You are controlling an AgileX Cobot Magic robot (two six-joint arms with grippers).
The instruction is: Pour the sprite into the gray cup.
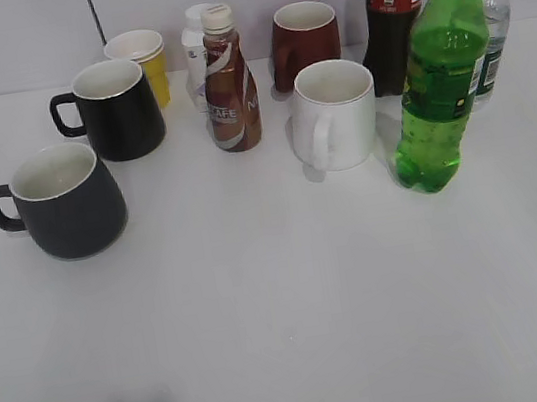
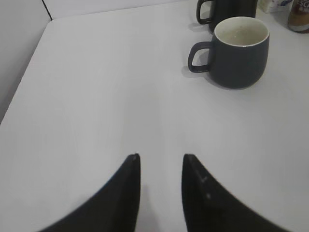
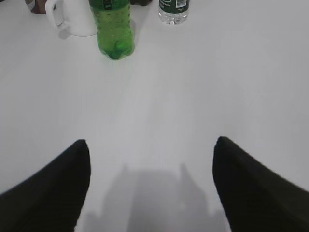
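exterior view shows the tall translucent green plastic sprite bottle (image 1: 440, 74) upright at right, the squat slate-gray mug (image 1: 64, 198) far left, presumably awaiting pickup; right gripper (image 3: 152, 145) gapes wide, left gripper (image 2: 161, 162) narrow, both empty.

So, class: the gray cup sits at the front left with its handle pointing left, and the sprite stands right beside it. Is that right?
Not quite. The exterior view shows the sprite far across the table on the right, beside the white mug. The gray cup is front left, handle pointing left.
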